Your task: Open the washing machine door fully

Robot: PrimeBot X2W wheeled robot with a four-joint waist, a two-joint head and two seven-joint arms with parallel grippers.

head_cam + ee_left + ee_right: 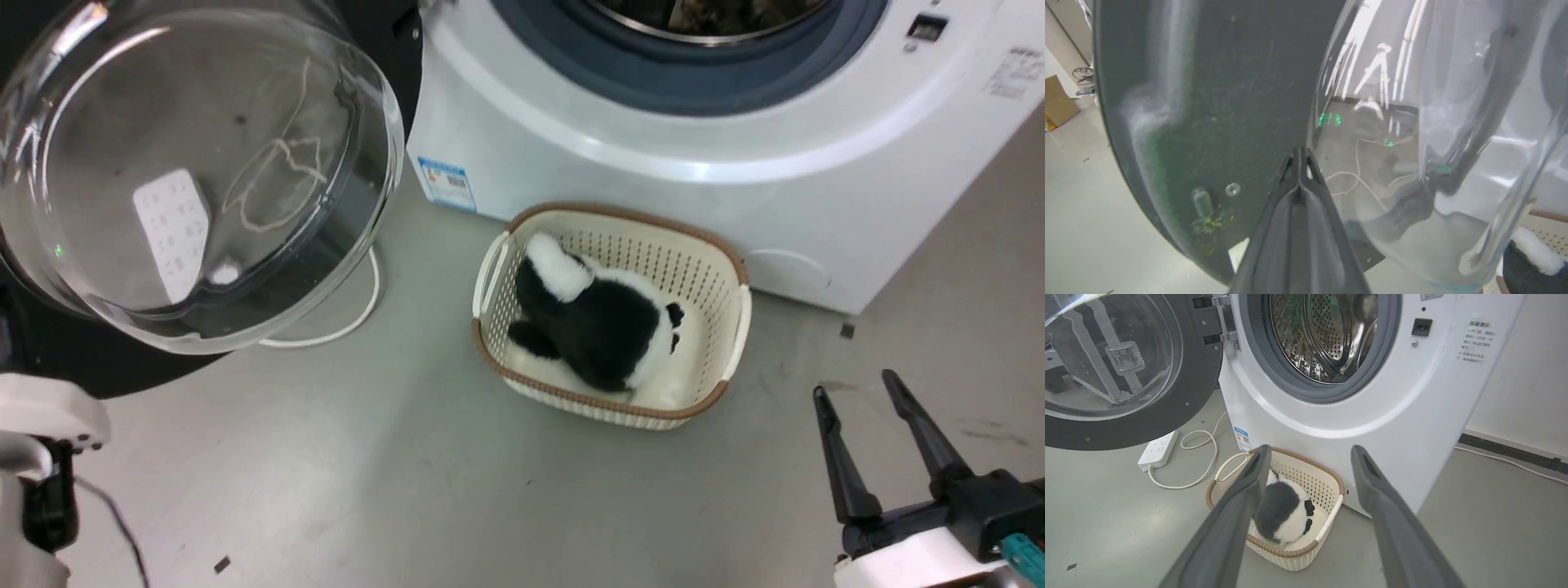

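While the head view looks down at the floor before the washing machine [653,139], we find the washing machine door [196,171] at the upper left, swung clear of the drum opening [694,73], its glass bulging toward the camera. The pale left forearm [37,425] sits just below the door. The right gripper [853,385] rests at the lower right, fingers apart and holding nothing. It is well apart from the door, with a basket [629,212] and its plush toy [596,318] lying between.

From the left wrist view, the left gripper [1299,157] has its fingers pressed together on nothing. The door lies dead ahead of it: the tips point straight at the black rim [1216,102], just beside the edge of the glass bowl [1433,143]. Reflections smear that surface, so the tips may be touching it, but we cannot be sure.

From the right wrist view we get what the other two lack: the metal hinge [1224,318] on the robot's left of the opening, and the door's inner face turned broadly outward, above a power strip [1157,449]. We judge the door close to fully open. Any last travel is a turn about that upright hinge, and the left arm, the nearer one, would push the rim away from the opening.
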